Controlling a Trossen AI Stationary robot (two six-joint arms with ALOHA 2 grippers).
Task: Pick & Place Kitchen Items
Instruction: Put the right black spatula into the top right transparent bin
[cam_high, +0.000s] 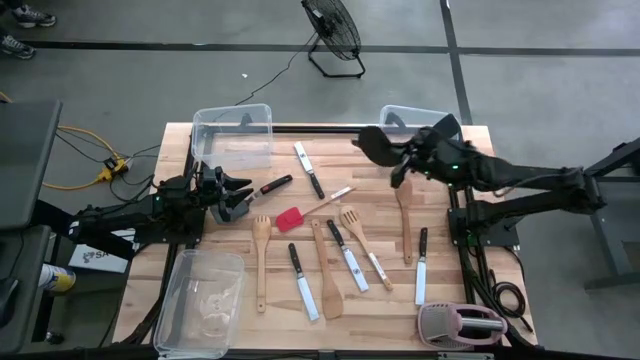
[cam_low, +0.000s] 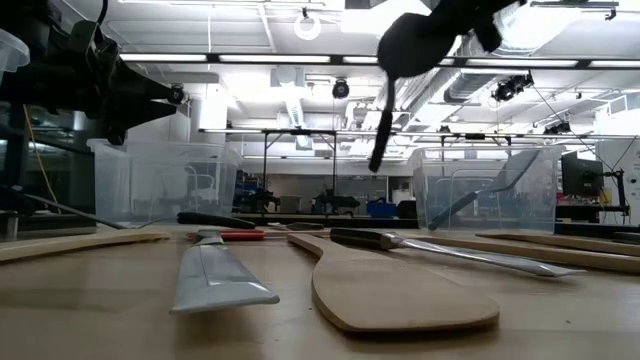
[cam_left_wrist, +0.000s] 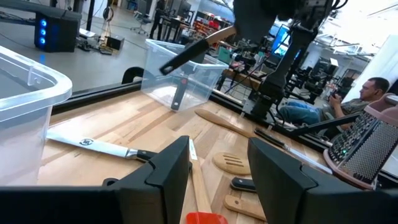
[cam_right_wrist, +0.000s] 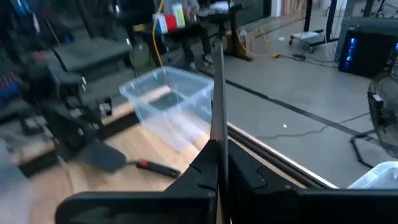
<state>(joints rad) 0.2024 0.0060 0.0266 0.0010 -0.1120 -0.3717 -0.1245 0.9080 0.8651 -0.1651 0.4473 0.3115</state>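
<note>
Wooden turner (cam_low: 400, 290) sits closest. Your right claw (cam_high: 405, 158), at 1 o'clock, is pinching a black spatula (cam_high: 378, 145) thinly; it could swing loose. Left claw (cam_high: 238, 196) is spread, empty.

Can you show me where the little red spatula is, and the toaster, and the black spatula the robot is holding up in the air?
red spatula (cam_high: 290, 219), high view, on its red blade.
toaster (cam_high: 455, 325), high view, on its pink-and-grey body.
black spatula (cam_high: 375, 145), high view, on its dark blade, held by the right gripper (cam_high: 408, 156).
</note>
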